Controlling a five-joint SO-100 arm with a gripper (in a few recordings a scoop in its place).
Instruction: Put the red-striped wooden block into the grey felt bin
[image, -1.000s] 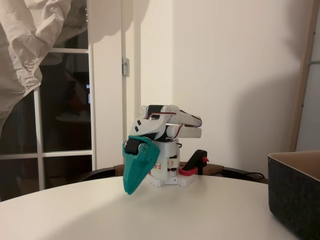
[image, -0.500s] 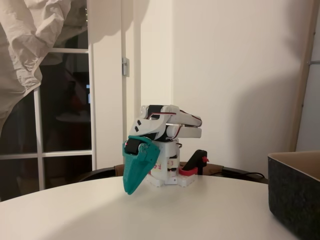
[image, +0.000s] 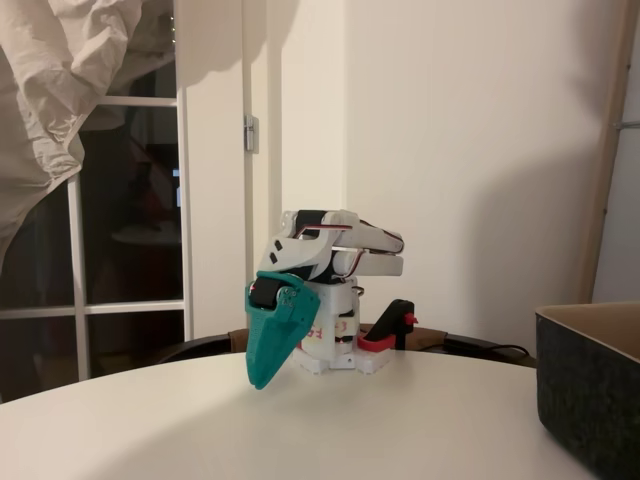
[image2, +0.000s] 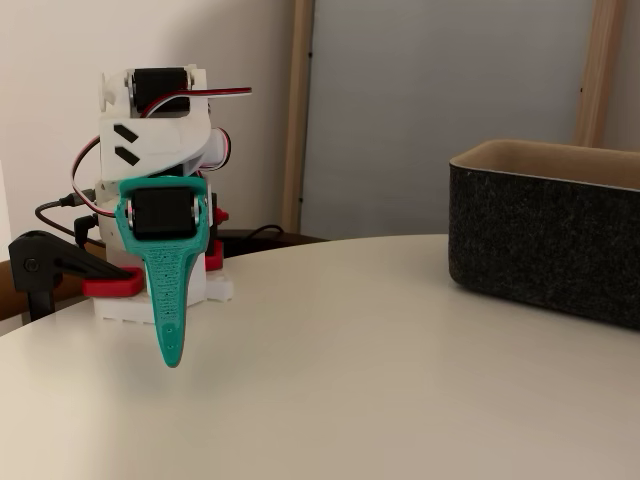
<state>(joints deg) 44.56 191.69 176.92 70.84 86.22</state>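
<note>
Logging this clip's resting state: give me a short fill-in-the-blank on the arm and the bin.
1. The teal tool points ____ toward the table.
2. The tool's fingers are pressed ____, holding nothing.
3. The grey felt bin has a ____ inner side.
4. The arm is ____ over its white base.

Missing words: down; together; tan; folded

The arm (image: 335, 245) sits folded at the centre of a fixed view, its white upper links stacked flat over the base (image: 335, 355). In another fixed view the same folded arm (image2: 160, 120) stands at the upper left of the frame. The teal gripper (image: 262, 380) hangs from the wrist and points down, tilted slightly left in that view. In the other fixed view the gripper (image2: 173, 358) tapers to one narrow tip, fingers pressed together, holding nothing, tip just above the surface.
</note>
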